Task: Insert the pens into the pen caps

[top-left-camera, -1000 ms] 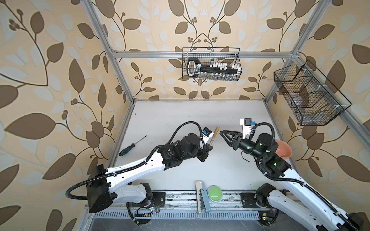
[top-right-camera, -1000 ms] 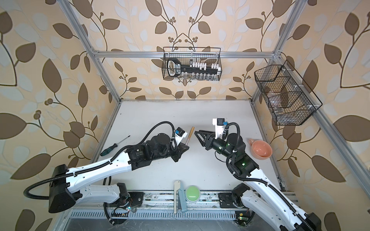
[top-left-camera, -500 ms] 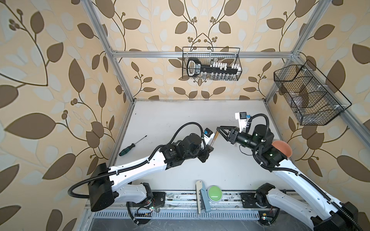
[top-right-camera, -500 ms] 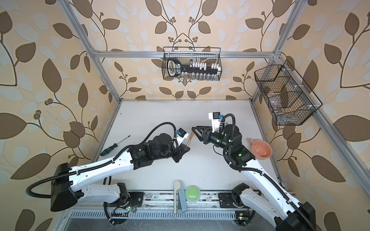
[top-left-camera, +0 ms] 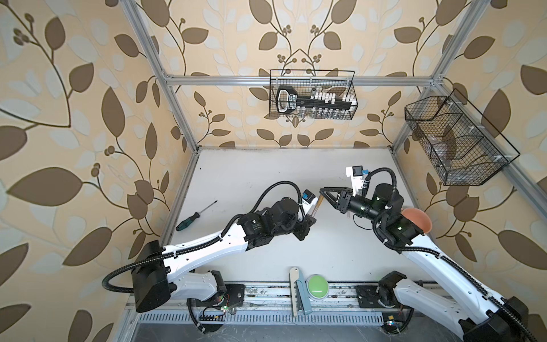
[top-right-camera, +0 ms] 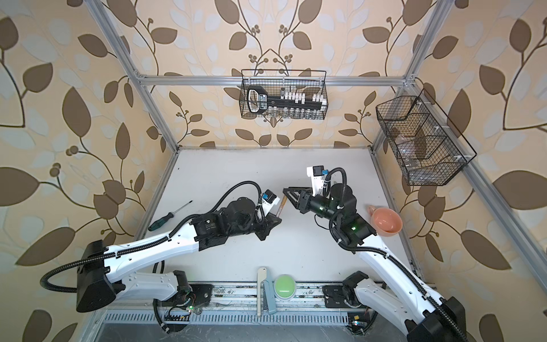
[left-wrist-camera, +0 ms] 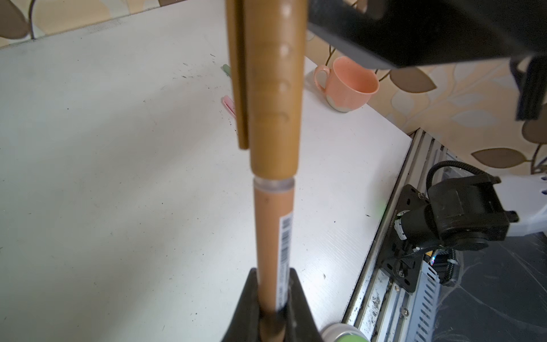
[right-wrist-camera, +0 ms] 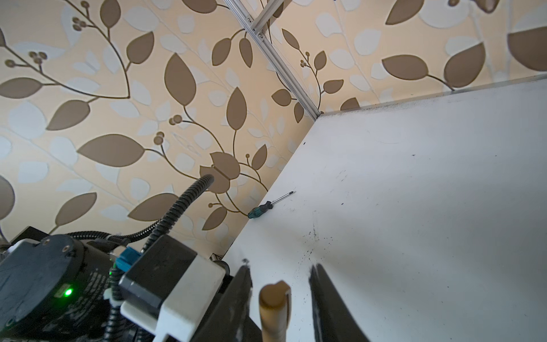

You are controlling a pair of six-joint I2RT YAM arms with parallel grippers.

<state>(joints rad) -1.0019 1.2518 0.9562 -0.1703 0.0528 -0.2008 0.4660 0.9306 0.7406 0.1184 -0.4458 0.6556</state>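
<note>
I am watching the left gripper (left-wrist-camera: 272,284) clamping the brown pen (left-wrist-camera: 270,231) low on its barrel and holding it off the table (top-left-camera: 266,177), over the middle, with the capped end tilting toward the far edge. The brown cap (left-wrist-camera: 272,88) is sitting on the pen's end, with a clear ring showing between cap rim and barrel. The right gripper (right-wrist-camera: 279,268) is straddling the cap's top; its jaws are standing apart with a gap on each side. A pink piece (left-wrist-camera: 228,105) and a green piece (left-wrist-camera: 226,69) are lying on the table behind the cap, mostly hidden, so I am not telling pen from cap. The screwdriver (top-left-camera: 189,220) is lying by the left edge and the mug (top-left-camera: 418,222) is standing at the right edge.
</note>
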